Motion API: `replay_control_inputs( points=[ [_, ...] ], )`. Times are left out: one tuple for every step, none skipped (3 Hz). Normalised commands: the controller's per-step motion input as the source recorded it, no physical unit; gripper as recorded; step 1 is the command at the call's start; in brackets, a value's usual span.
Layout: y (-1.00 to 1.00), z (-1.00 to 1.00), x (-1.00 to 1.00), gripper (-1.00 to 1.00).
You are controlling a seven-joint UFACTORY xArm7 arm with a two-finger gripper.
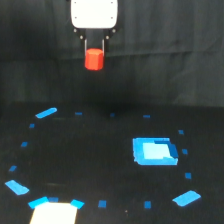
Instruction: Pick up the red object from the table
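Note:
The red object (93, 59), a small bright red-orange stubby block, hangs high above the black table (100, 160), in front of the dark curtain. My gripper (94, 49) comes down from its white housing at the top of the exterior view and is shut on the block's upper part, with one dark finger on each side. The block is well clear of the table surface.
A larger blue square piece (154, 151) lies on the table toward the exterior view's right. Small blue tape squares ring the table, with larger blue patches (46, 113) (186, 198) (18, 188) near the corners. A pale patch (54, 212) sits at the bottom edge.

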Motion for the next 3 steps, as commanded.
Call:
replay_control_inputs(
  points=[
    [0.02,0.31,-0.05,-1.00],
    [-0.04,-0.22,-0.20,-1.00],
    [0.11,0.27,-0.04,-0.98]
  ],
)
